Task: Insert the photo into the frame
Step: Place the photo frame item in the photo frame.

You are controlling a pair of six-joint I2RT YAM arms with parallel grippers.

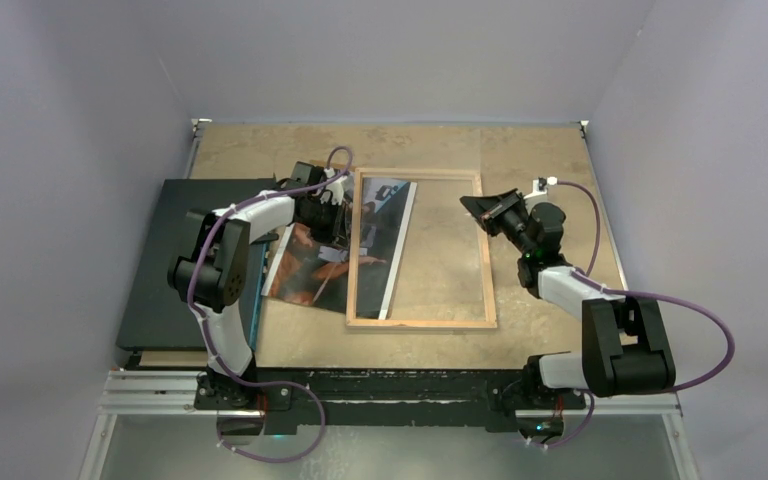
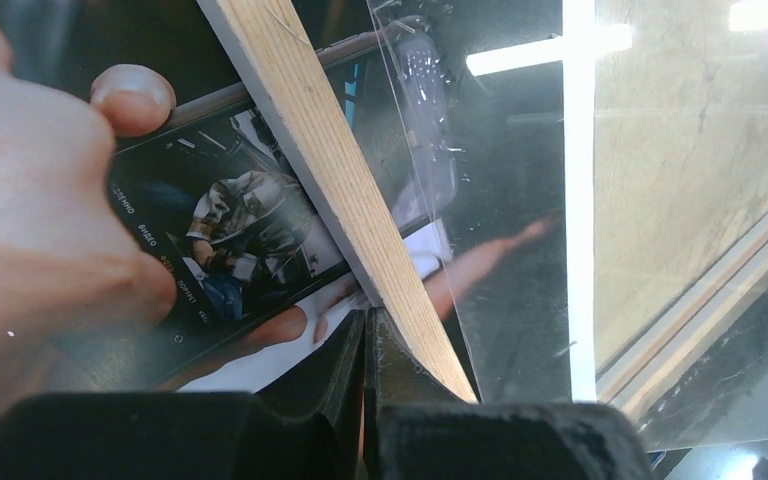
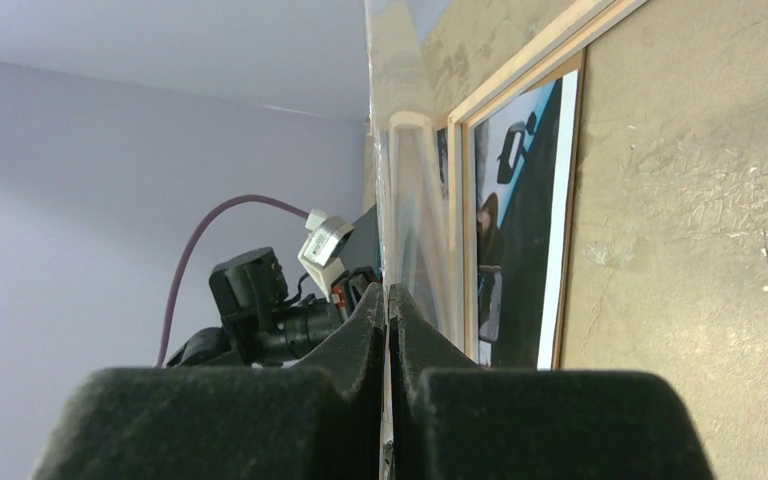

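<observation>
The frame (image 1: 422,323) lies wood side up in the middle of the table. The photo (image 1: 305,270) lies tilted under its left rail and sticks out to the left. My left gripper (image 1: 332,205) is at the frame's left rail. In the left wrist view its jaws (image 2: 367,318) are shut beside the rail (image 2: 340,180), with an orange sliver of the photo (image 2: 230,230) showing between them. My right gripper (image 1: 472,205) is at the frame's right side. In the right wrist view it (image 3: 389,292) is shut on the clear pane (image 3: 410,200), which is raised on edge.
A plain dark flat board (image 1: 175,260) lies at the left under my left arm. Grey walls close in the table on three sides. My left arm's wrist (image 3: 260,300) shows beyond the raised pane. Bare table (image 1: 550,150) lies behind and right of the frame.
</observation>
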